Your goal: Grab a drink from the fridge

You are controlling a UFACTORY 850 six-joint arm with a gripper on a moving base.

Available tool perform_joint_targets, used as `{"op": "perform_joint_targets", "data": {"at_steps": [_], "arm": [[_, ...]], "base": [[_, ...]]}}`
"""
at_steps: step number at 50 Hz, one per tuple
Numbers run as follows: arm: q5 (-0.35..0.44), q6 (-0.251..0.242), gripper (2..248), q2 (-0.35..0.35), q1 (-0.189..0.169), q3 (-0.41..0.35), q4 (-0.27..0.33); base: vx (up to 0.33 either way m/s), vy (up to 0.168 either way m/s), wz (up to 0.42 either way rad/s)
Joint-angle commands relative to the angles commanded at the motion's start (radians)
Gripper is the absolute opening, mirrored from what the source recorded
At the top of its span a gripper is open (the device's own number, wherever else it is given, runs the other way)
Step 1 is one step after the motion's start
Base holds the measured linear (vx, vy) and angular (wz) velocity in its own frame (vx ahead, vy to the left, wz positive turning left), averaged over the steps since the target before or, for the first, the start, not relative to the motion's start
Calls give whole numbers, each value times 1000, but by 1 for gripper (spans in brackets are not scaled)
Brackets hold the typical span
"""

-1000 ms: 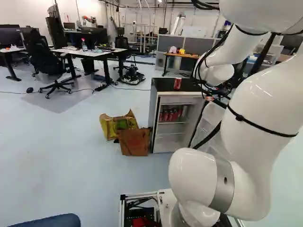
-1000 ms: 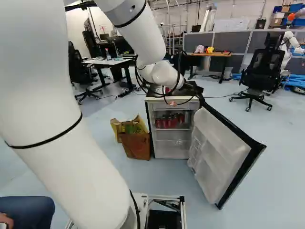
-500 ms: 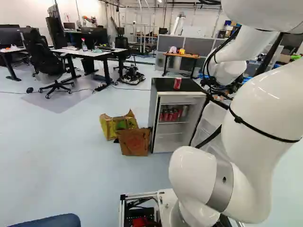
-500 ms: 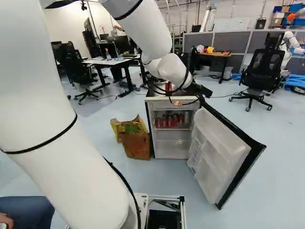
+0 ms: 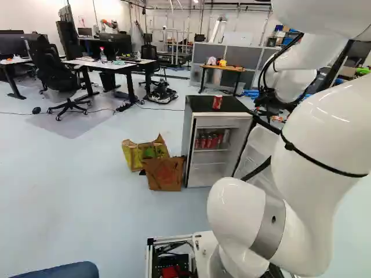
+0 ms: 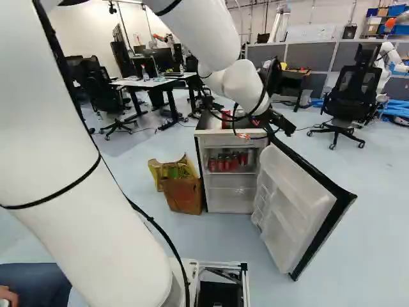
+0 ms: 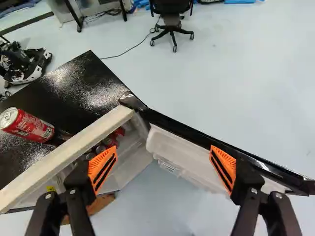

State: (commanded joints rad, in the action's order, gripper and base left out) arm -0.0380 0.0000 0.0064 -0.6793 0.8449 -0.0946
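Drink cans, red, stand close together on the upper shelf inside the fridge; one more can stands upright on the fridge's black top. The fridge door is swung out, baring the shelves. In the wrist view, the end effector has its two orange-padded fingers spread apart and grips nothing. It looks down over the front of the fridge, one finger toward the shelves, the other over the door.

The step in hand seems to be getting from the door to the opening. To do it well, the arm should back clear of the door's upper edge, lower in front of the fridge, then turn level with the shelf. A front can would be the easiest choice. The fingers should stay wide until one lies on each side of it, then close gently. Coming in too high could strike the top rim; drifting sideways could catch the door or topple neighbouring cans.
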Motion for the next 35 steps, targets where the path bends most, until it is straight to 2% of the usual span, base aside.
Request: {"op": "perform_joint_targets", "data": {"at_steps": [25, 35], "arm": [[-158, 0, 247, -11, -72, 72, -27], [-205, 0, 247, -43, -98, 105, -27]], "base": [[0, 0, 0], [0, 0, 0]]}}
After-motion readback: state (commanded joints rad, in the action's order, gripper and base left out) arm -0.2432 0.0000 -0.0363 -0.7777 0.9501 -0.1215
